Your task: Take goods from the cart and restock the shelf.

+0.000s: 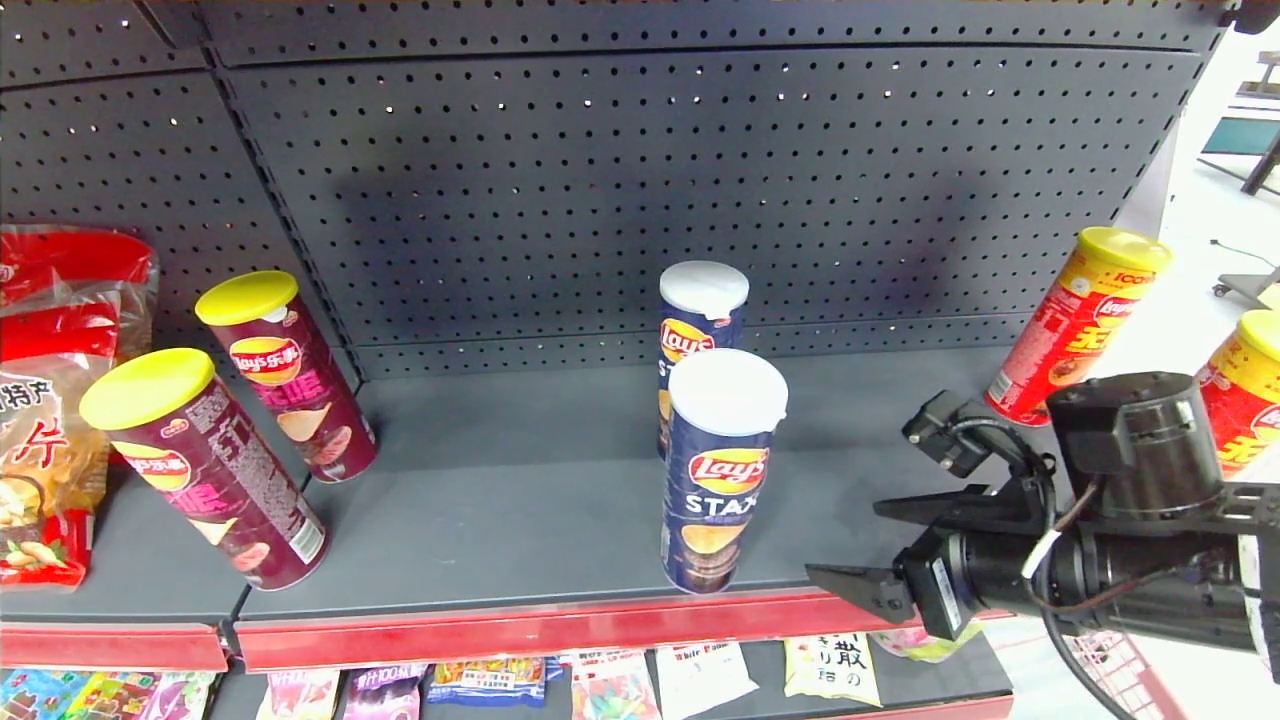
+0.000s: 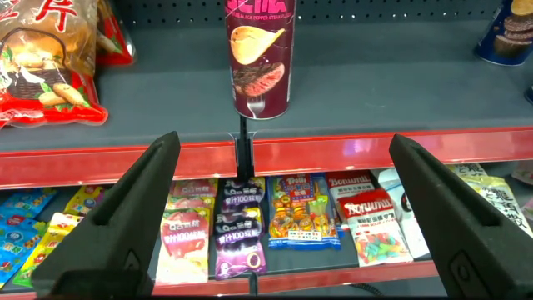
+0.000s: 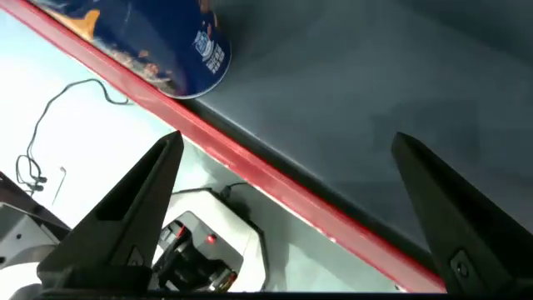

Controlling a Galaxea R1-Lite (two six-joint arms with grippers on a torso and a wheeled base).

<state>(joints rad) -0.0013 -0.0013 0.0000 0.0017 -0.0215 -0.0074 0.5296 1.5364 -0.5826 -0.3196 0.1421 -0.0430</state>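
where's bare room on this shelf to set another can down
Widest bare patch: the shelf floor between the maroon cans and the two blue cans. A second lies between the blue cans and the red cans, with the open right gripper at its front edge. Crowded at far left, where snack bags sit beside the maroon cans.

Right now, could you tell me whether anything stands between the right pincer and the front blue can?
Nothing visible does; the open right pincer lies beside the front blue can, with only bare shelf between them.

A thin cable (image 3: pixel 50 107) lies looped on the pale floor (image 3: pixel 33 58).
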